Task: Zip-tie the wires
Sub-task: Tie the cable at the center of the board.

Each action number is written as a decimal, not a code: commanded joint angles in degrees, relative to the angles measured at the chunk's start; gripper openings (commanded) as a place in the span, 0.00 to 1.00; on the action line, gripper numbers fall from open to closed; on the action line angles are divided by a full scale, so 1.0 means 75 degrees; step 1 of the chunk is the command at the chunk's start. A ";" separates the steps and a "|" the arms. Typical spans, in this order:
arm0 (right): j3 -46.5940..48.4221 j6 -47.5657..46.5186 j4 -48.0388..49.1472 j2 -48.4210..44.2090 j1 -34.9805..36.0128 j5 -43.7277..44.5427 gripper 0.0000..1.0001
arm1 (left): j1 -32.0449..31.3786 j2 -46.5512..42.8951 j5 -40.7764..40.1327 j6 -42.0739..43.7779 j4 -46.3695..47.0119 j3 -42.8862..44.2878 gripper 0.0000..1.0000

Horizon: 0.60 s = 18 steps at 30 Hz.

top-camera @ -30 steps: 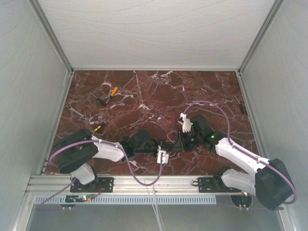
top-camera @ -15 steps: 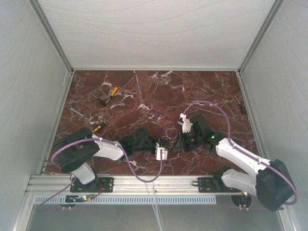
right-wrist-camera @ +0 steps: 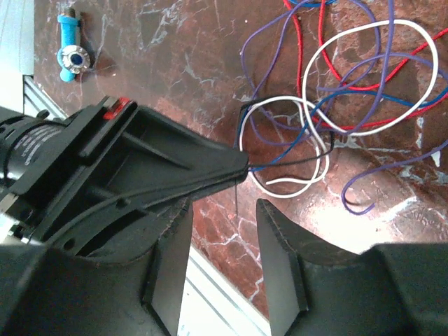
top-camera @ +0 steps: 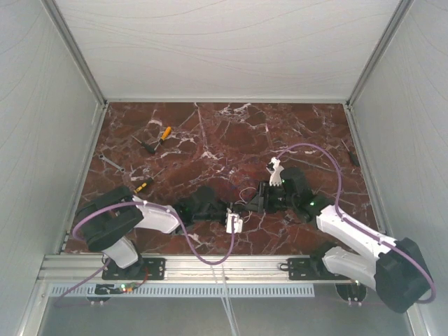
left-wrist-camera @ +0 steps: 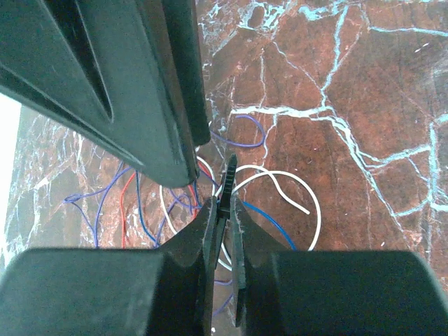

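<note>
The wires (left-wrist-camera: 280,203) are thin white, blue, red and purple strands in loose loops on the marble table; they also show in the right wrist view (right-wrist-camera: 357,84) and as a small tangle in the top view (top-camera: 245,195). My left gripper (left-wrist-camera: 224,210) is shut on a black zip tie (left-wrist-camera: 229,183) that stands up over the wires. In the right wrist view the left gripper's fingertip (right-wrist-camera: 210,164) holds the thin black tie (right-wrist-camera: 280,163) at the edge of the tangle. My right gripper (right-wrist-camera: 224,210) is open and empty, its jaws just below that fingertip. The two grippers meet tip to tip (top-camera: 241,207).
Orange-handled tools (top-camera: 164,133) (top-camera: 142,185) and a metal wrench (top-camera: 112,164) lie at the back left. A blue-handled tool (right-wrist-camera: 71,59) lies near the front rail (top-camera: 210,266). White walls (top-camera: 42,140) close in the table on three sides.
My right gripper has moved slightly back and turned its wrist. The left gripper has shifted slightly left, still holding the tie.
</note>
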 commanded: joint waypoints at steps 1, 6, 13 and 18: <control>0.0004 0.0361 0.0974 0.0493 0.0025 0.0160 0.38 | 0.0050 -0.0215 0.0431 -0.0193 0.0006 0.0324 0.00; 0.0287 0.0193 0.0386 0.0733 -0.0011 0.0058 0.39 | 0.0049 -0.0168 0.0509 0.0137 0.0131 0.0244 0.00; 0.0132 0.0212 -0.0457 0.0305 -0.1002 -0.0483 0.40 | -0.0040 0.0090 0.0294 0.1130 0.0362 0.0135 0.08; 0.0181 0.0004 -0.0766 0.0132 -0.1256 -0.0799 0.40 | -0.0090 -0.0056 0.0079 0.1223 -0.0480 0.0184 0.29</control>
